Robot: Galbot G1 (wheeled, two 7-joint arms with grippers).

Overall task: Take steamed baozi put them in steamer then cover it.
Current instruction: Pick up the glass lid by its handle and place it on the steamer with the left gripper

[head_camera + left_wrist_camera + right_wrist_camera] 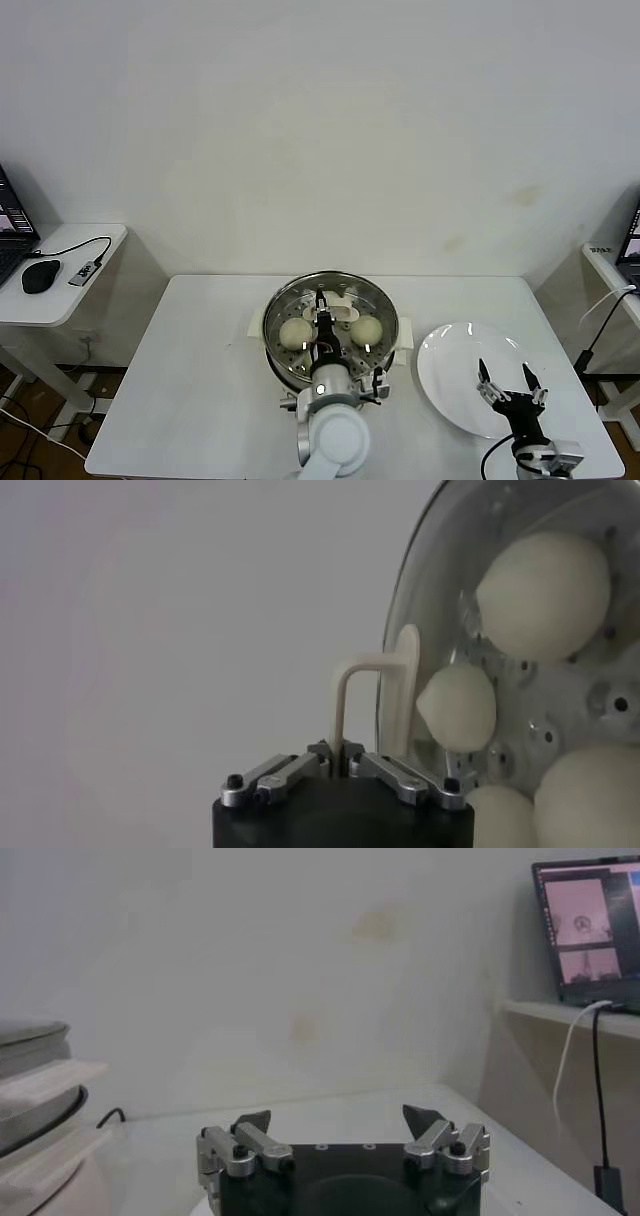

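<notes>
Cream baozi (296, 333), steel steamer (283, 372), wht plate (450, 375).

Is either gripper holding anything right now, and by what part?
The left gripper is shut on the cover, pinching its cream handle over the steamer. The right gripper is open and empty above the white plate.

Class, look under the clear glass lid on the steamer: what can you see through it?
Through the cover, baozi lie on the steamer's perforated tray. The left gripper, shut on the handle, hides the middle in the head view.
</notes>
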